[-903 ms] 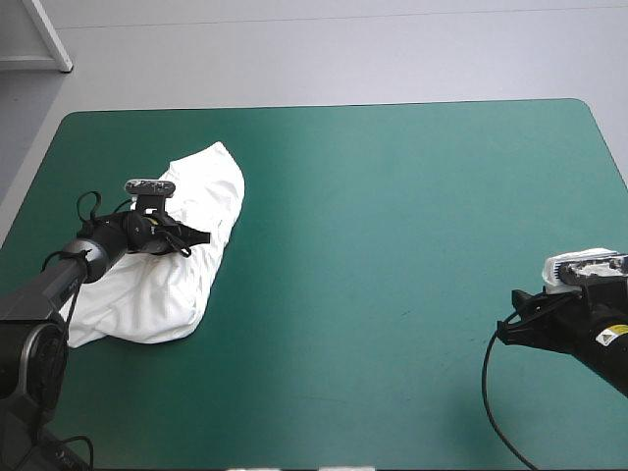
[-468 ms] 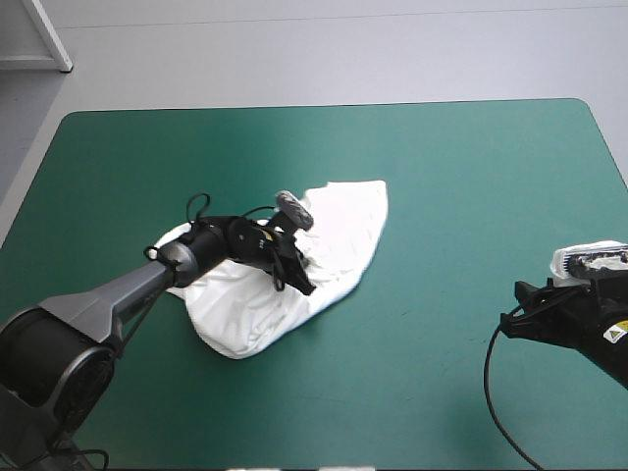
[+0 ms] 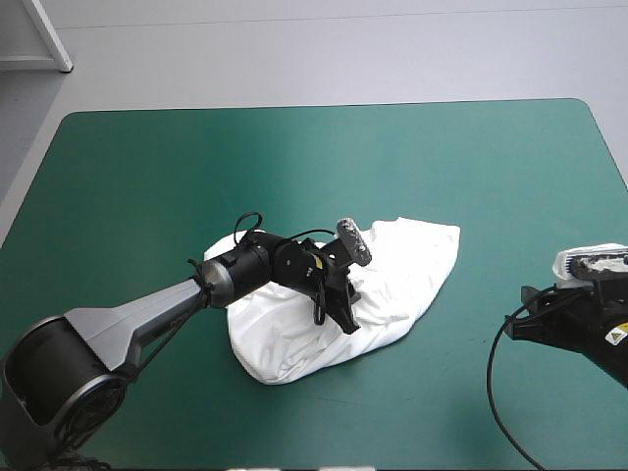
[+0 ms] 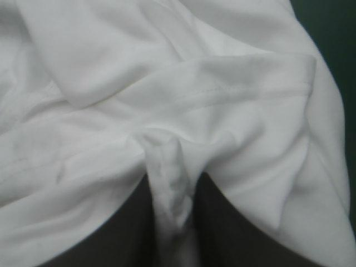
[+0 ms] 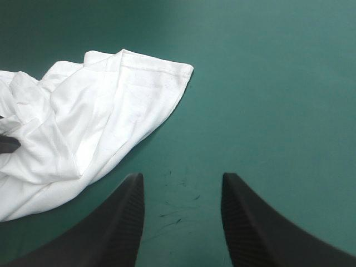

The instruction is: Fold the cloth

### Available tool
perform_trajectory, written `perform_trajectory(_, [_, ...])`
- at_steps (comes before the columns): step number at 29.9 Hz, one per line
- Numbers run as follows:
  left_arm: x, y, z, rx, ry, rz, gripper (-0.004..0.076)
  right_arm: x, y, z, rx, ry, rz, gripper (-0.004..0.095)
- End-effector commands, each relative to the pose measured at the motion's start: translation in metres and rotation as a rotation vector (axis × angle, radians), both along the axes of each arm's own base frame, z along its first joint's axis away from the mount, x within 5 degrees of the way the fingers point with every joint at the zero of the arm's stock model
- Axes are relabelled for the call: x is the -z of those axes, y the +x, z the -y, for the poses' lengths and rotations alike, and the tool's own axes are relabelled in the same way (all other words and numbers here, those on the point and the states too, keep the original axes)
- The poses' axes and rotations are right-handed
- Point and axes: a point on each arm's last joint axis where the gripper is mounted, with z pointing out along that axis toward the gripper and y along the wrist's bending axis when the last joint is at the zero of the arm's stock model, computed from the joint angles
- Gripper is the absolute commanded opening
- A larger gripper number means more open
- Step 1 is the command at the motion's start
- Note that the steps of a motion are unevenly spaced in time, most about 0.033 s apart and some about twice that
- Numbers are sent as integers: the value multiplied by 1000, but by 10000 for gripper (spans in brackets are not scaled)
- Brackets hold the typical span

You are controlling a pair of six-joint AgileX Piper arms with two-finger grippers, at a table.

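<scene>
T-shirt (image 3: 412,260) got dragged rightward since before; we see left gripper (image 3: 339,312) opening around its fold, right gripper (image 5: 182,178) partly open, empty.

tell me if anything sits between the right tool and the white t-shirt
Nothing visible does. Only bare teal-green table cover lies between the open right tool and the crumpled white short-sleeved T-shirt. The left tool is opening around a fold of it.
</scene>
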Motion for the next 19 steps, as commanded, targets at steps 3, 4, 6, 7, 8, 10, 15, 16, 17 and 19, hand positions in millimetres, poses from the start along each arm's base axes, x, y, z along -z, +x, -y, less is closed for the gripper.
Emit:
perform_trajectory(3, [-64,-7,1,-19,-106,2,477,-13,2,0,23,22,71,437])
perform_trajectory(4, [-74,-8,1,-36,-113,-11,483,-13,2,0,31,38,70,437])
perform_trajectory(6, [-94,-7,-4,-99,-102,-17,466,-13,3,0,34,53,66,437])
perform_trajectory(7, [-103,-6,-8,-147,-82,-15,453,-12,4,-1,31,61,55,442])
perform_trajectory(8, [-112,-5,-12,-188,-59,0,441,-11,5,-2,28,77,42,452])
perform_trajectory(10, [-123,-2,-27,-278,38,55,414,-8,12,-4,13,121,5,476])
perform_trajectory(15, [-133,2,-72,-456,191,127,395,-2,30,-9,-55,171,-40,511])
perform_trajectory(16, [-134,4,-84,-504,186,122,395,0,33,-9,-57,181,-49,511])
perform_trajectory(17, [-134,5,-98,-550,177,114,395,1,36,-9,-55,184,-58,511])
perform_trajectory(19, [-132,8,-133,-685,161,77,395,3,41,-8,-60,175,-64,511])
